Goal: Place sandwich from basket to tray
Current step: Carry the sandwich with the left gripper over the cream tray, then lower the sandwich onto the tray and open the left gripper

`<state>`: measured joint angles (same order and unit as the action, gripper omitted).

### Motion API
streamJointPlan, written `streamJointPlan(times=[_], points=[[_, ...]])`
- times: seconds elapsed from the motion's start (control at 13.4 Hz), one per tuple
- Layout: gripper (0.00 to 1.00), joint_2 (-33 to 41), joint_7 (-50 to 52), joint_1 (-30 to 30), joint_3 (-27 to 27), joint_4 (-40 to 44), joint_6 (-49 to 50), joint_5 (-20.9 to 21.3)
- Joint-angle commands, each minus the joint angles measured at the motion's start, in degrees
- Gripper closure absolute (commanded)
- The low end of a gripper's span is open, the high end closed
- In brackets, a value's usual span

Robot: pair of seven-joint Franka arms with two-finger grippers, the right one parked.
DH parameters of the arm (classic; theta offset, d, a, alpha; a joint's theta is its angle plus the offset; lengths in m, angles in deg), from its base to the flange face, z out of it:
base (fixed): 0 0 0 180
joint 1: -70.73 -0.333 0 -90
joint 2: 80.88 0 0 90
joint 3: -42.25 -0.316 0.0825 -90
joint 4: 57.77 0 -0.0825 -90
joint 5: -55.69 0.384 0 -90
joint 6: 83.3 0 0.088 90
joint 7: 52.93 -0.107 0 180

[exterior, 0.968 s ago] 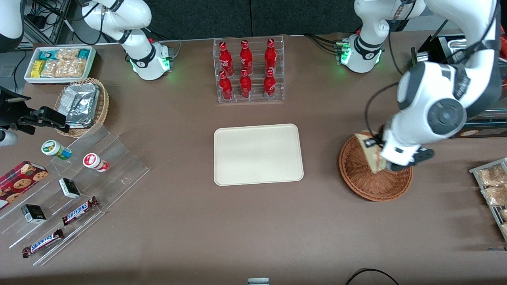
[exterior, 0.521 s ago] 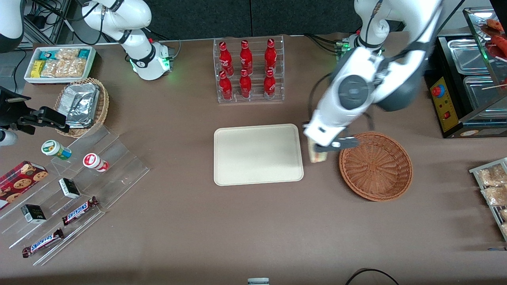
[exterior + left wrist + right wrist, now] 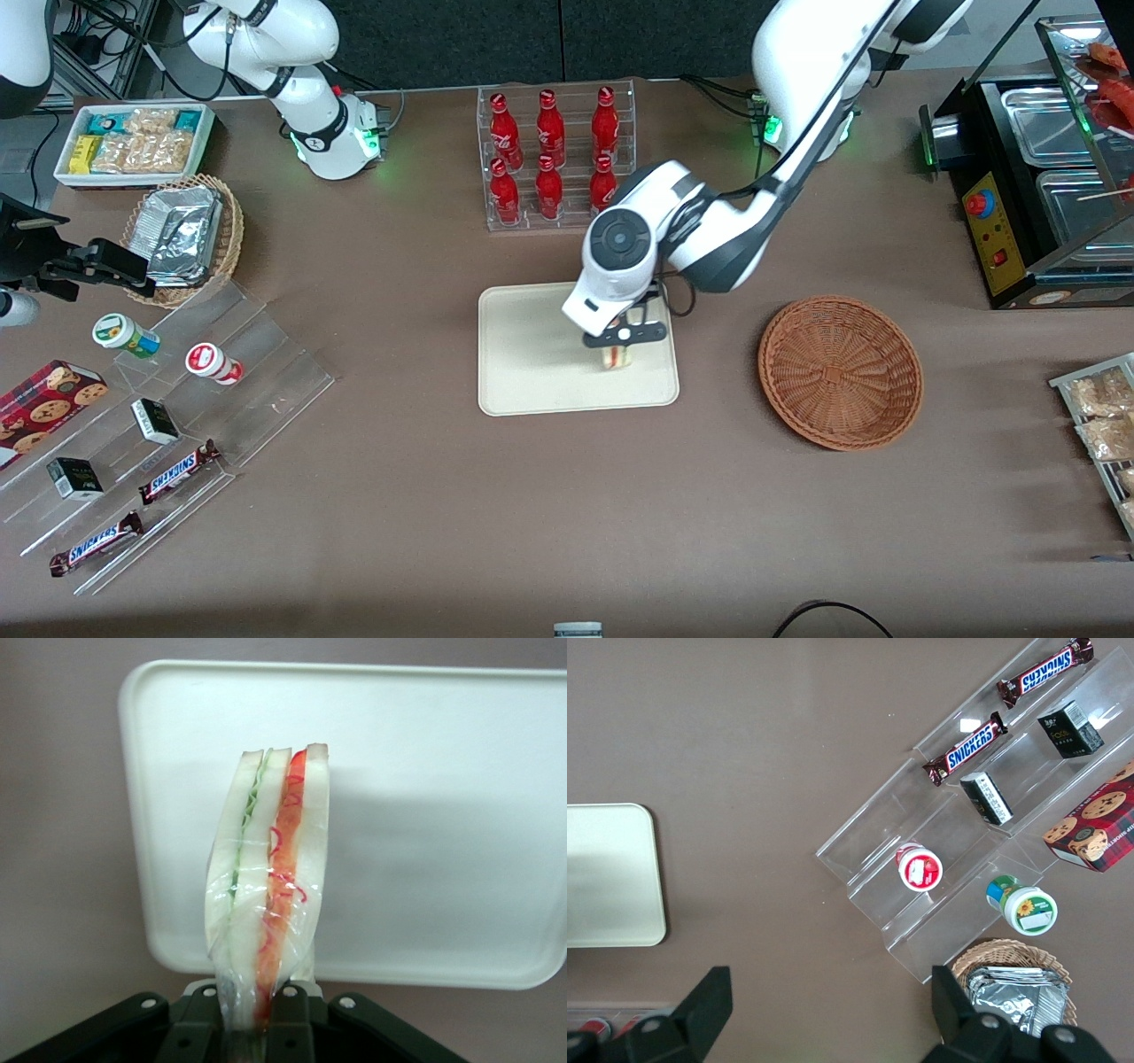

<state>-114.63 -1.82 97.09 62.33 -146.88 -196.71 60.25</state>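
Note:
My left gripper (image 3: 618,347) hangs over the cream-white tray (image 3: 532,354), above the end of it nearest the basket. It is shut on the sandwich (image 3: 617,357), a wrapped white-bread wedge with red and green filling. In the left wrist view the sandwich (image 3: 268,877) sticks out from between the shut fingers (image 3: 288,1014), held on edge above the tray (image 3: 443,815). The reddish-brown wicker basket (image 3: 840,372) stands empty beside the tray, toward the working arm's end of the table.
A clear rack of red bottles (image 3: 556,158) stands farther from the front camera than the tray. A tan basket of foil packs (image 3: 184,237), a white snack bin (image 3: 133,142) and clear steps with candy bars (image 3: 168,425) lie toward the parked arm's end. A food warmer (image 3: 1036,177) stands at the working arm's end.
My gripper has carried the sandwich up out of the basket, across the gap, and over the tray. The basket is left empty.

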Motion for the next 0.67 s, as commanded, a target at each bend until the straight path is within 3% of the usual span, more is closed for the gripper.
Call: streamJointPlan(times=[0.0,0.45,0.6], points=[[1.0,-3.16,3.55,3.95,-0.65,2.45,-3.03,2.3],[1.0,-6.24,3.91,5.11,-0.73,2.1,-7.96,4.32],[1.0,-6.94,7.32,5.64,-0.74,1.58,-7.96,8.44]])
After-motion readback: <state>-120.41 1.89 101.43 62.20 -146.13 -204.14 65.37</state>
